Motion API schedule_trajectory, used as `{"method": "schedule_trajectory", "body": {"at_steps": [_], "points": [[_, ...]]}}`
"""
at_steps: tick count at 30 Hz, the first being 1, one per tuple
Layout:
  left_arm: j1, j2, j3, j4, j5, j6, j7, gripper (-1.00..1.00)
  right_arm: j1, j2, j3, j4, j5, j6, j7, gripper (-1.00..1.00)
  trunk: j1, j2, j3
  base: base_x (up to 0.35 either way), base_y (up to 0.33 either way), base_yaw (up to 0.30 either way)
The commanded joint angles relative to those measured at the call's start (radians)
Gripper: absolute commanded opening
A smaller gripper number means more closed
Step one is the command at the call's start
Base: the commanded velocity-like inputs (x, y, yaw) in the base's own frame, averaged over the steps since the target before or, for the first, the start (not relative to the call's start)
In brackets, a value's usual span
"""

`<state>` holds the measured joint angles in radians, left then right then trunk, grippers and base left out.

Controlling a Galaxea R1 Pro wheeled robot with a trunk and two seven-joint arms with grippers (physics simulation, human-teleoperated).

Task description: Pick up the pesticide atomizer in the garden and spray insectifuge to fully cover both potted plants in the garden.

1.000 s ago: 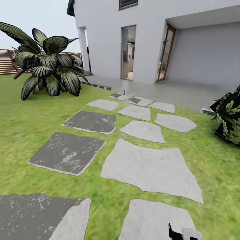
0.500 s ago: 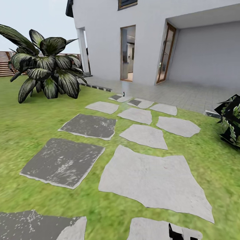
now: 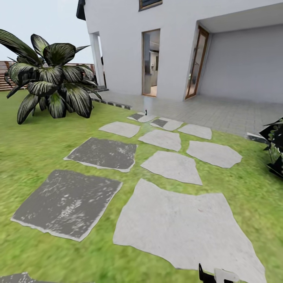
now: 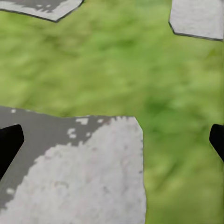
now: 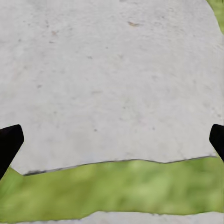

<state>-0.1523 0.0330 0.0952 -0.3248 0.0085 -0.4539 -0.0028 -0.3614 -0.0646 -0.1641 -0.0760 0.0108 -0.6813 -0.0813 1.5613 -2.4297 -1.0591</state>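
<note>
Head view: the garden lawn (image 3: 47, 157) with grey stepping stones (image 3: 184, 224) leading to a white house (image 3: 177, 47).
Atomizer: a tiny dark object (image 3: 146, 113) stands on the far stone, upper centre; too small to be sure.
Big plant: dark leafy plant (image 3: 51, 86), upper left.
Left gripper (image 4: 112, 140): spread wide, holding nothing, above stone and grass.
Right gripper (image 5: 112, 140): spread wide, holding nothing, above pale stone.

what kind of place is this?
Looks like a house's garden: green lawn crossed by stepping stones, a large broad-leaved plant by a slatted wooden fence, and a white house behind.
</note>
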Motion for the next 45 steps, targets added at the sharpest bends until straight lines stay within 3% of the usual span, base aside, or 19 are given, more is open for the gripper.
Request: {"method": "schedule_trajectory", "body": {"at_steps": [1,45], "points": [[-0.001,0.0,0.001,0.001,0.001,-0.003,0.0,1.0,-0.001,0.0,-0.002,0.001,0.001,-0.003,-0.002,1.0,0.0,0.0,-0.001,0.338,0.0,0.0],[0.0,0.0,0.001,0.001,0.002,-0.003,0.0,1.0,-0.001,0.002,-0.001,0.02,0.0,-0.003,-0.003,1.0,0.0,0.0,0.001,0.337,0.0,-0.013]]}}
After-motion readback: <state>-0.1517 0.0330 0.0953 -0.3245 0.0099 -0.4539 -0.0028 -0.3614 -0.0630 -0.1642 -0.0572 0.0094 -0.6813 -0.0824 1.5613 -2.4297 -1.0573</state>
